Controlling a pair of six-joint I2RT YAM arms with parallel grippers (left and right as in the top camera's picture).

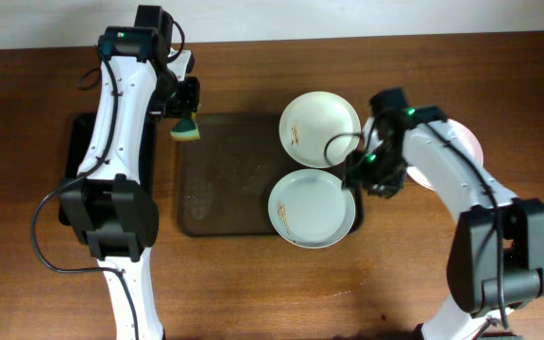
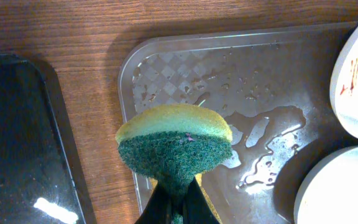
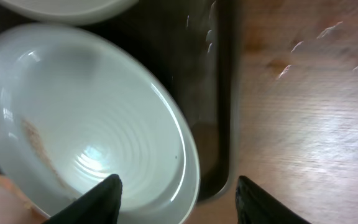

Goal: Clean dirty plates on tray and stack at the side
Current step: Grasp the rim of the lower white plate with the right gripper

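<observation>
The brown tray (image 1: 225, 179) holds two white plates on its right side: a far one (image 1: 319, 127) and a near one (image 1: 313, 210), both with thin brown streaks. A third plate (image 1: 467, 142) lies on the table at the right, partly hidden by the right arm. My left gripper (image 1: 186, 121) is shut on a yellow and green sponge (image 2: 174, 143) above the tray's far left corner (image 2: 229, 68). My right gripper (image 3: 179, 199) is open and straddles the right rim of the near plate (image 3: 86, 124) and the tray's rim (image 3: 224, 124); in the overhead view the right gripper (image 1: 359, 178) is at the tray's right edge.
A narrower black tray (image 2: 17, 137) lies left of the brown tray, under the left arm (image 1: 78, 170). Water puddles and drops lie on the brown tray's floor (image 2: 260, 130). Bare wooden table (image 3: 309, 124) lies right of the tray.
</observation>
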